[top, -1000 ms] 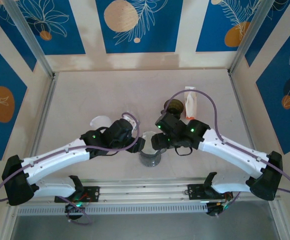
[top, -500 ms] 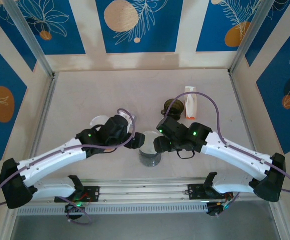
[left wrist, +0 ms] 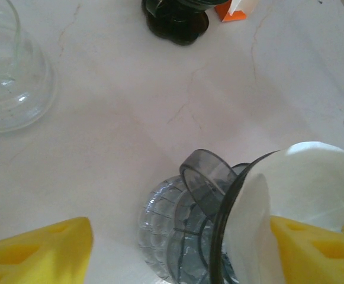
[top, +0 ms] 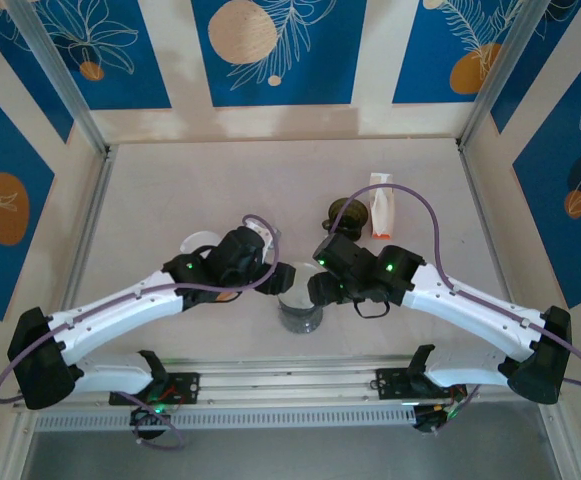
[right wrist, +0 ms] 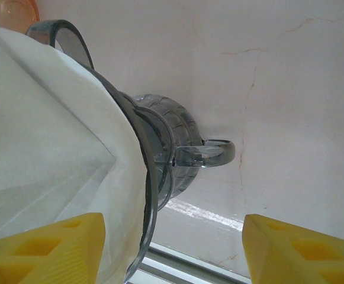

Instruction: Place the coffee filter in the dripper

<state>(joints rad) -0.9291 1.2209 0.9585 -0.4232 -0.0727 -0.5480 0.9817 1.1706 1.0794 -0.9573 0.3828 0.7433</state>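
Left hand (left wrist: 180,236) and right hand (right wrist: 174,231) stand open, dripper (right wrist: 172,148) between them (white coffee filter (right wrist: 41,118) inside it); left hand has edged closer since.

Your arms re-settle around the dripper (top: 300,305).
Your right arm (top: 450,295) slides back slightly toward you, uncovering a bit more of the dark container (top: 347,211); your left arm (top: 130,300) pulls away, then swings back to the dripper.

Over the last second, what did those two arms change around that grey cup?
The right gripper drew back slightly toward the near edge, uncovering a bit more of the dark object behind it. The left gripper backed away slightly, then returned beside the dripper. Nothing visibly grabbed or released. The dripper and white filter in it stayed put.
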